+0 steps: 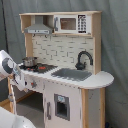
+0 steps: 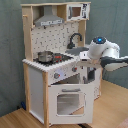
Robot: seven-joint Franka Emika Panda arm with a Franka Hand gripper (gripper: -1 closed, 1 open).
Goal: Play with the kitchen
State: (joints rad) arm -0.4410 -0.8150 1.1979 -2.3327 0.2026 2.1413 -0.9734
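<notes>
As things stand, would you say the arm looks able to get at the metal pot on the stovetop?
Probably yes. The arm sits beside the kitchen at counter level, and the pot stands uncovered on the stovetop, with open space below the hood.

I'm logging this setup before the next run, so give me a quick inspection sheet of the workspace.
Surface: wooden floor, bare where visible.
Job's things: toy kitchen upright; metal pot on the stovetop; black faucet behind the grey sink; oven door open.
Clutter: small blue object by the kitchen's back left corner.
Grippers: robot arm close to the kitchen's side, by the knob panel; gripper in view.
Cables: nothing seen.
Surroundings: grey curtain behind.
</notes>
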